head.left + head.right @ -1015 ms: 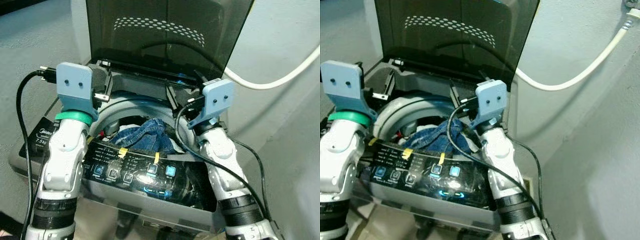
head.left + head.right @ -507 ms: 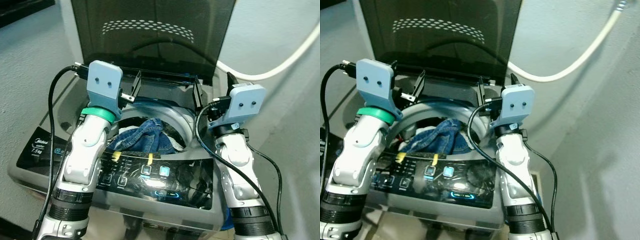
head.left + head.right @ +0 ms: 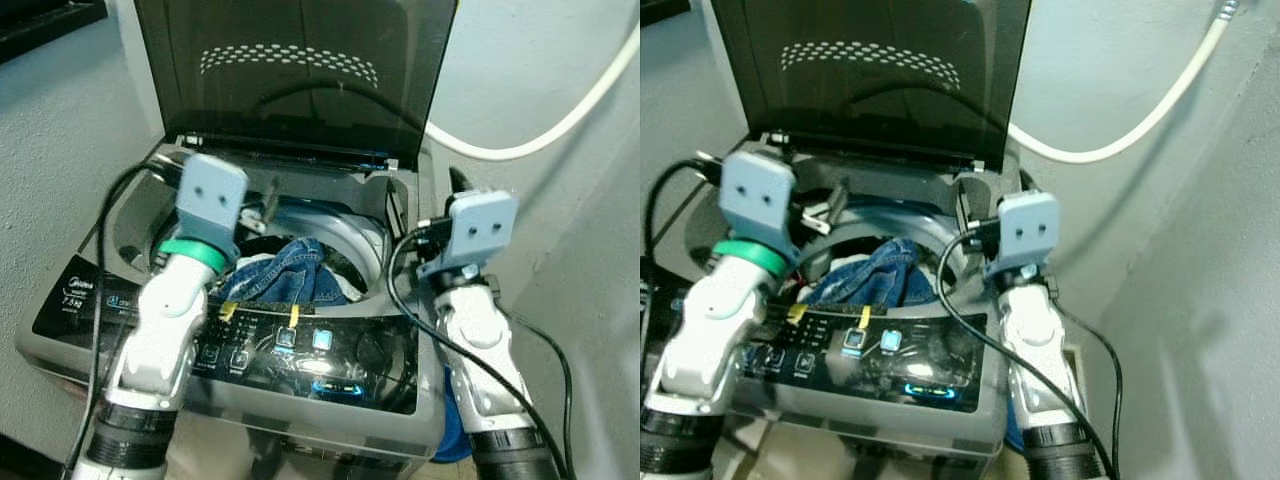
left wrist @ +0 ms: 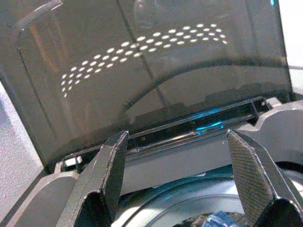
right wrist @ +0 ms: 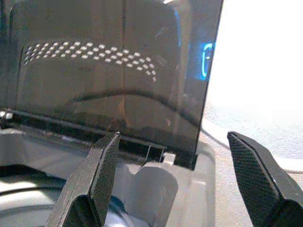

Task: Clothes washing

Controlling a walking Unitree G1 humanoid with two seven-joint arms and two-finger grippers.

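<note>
A grey top-loading washing machine (image 3: 120,215) stands before me with its dark tinted lid (image 3: 300,80) raised upright. Blue denim clothes (image 3: 290,272) lie heaped in the drum. My left gripper (image 3: 264,203) hovers over the drum's left side, blurred, pointing toward the lid (image 4: 156,61). In its wrist view the left gripper (image 4: 177,156) is open with nothing between its fingers. My right gripper (image 3: 425,200) hangs by the machine's right rim. The right gripper (image 5: 175,156) is likewise open and empty, facing the lid's right edge (image 5: 208,71).
The front control panel (image 3: 330,350) glows with blue buttons and carries yellow tape tabs (image 3: 293,316). A white hose (image 3: 560,115) curves along the wall at the right. Walls close in on the left and right. Something blue (image 3: 455,425) lies low beside the machine.
The camera has drawn back and more of the lid shows. Both arms sit slightly lower against the machine, the left one blurred in motion. The denim stays in the drum.
</note>
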